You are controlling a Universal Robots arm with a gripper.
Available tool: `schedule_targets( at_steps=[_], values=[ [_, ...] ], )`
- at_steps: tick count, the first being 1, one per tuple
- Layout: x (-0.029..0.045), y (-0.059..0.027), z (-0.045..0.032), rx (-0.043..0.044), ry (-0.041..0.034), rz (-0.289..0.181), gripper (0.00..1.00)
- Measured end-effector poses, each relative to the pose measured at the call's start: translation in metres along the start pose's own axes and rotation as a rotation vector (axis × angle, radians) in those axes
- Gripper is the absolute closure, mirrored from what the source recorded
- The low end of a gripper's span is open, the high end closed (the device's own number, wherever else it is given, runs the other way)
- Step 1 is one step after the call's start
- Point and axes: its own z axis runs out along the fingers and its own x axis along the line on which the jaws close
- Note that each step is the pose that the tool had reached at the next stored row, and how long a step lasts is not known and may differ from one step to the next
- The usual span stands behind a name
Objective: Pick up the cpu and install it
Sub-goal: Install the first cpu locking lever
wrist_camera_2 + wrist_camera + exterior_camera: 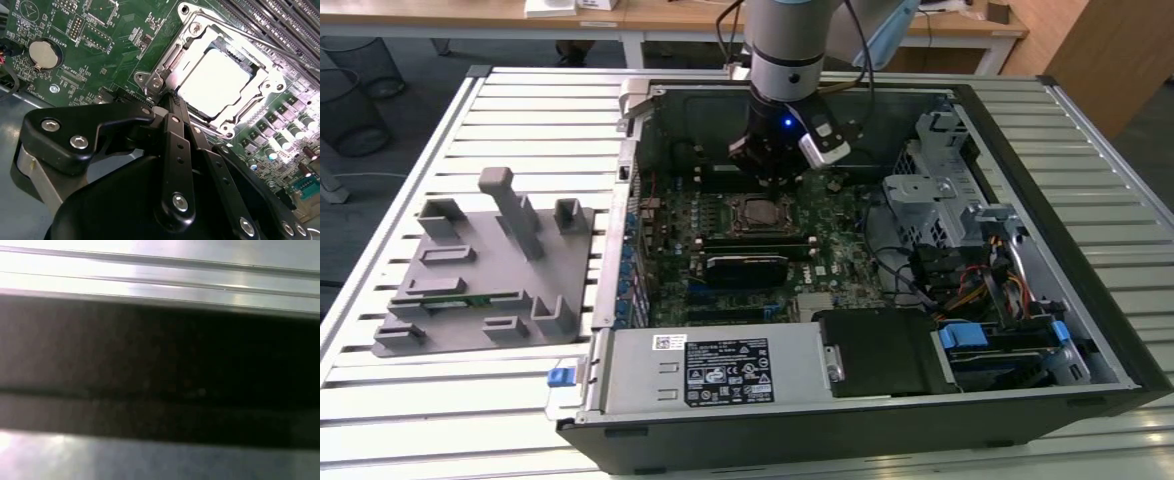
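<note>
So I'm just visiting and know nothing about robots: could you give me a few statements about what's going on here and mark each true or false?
1. The cpu lies inside the metal socket frame on the green motherboard. True.
2. The gripper is holding the cpu up in the air. False: the cpu sits in the socket, and the gripper's tip is beside the frame's corner.
3. The arm reaches into an open computer case. True.
4. The grey parts tray sits inside the case. False: it rests on the slatted table, at the exterior view's left of the case.
5. A round coin battery is on the motherboard. True.
</note>
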Motion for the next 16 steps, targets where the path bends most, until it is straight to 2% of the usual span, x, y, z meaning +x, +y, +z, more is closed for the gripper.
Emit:
schedule_targets(
  at_steps=[4,10,14,16],
  values=[
    [0.0000,-0.0004,0.0005,0.0089,0.0004,0.000,0.89],
    [0.0002,-0.0006,0.0043,0.0283,0.0027,0.000,0.89],
    [0.0000,-0.0004,0.0040,0.0305,0.0034,0.000,0.89],
    [0.0000,-0.0004,0.0026,0.0278,0.0013,0.000,0.89]
  ],
)
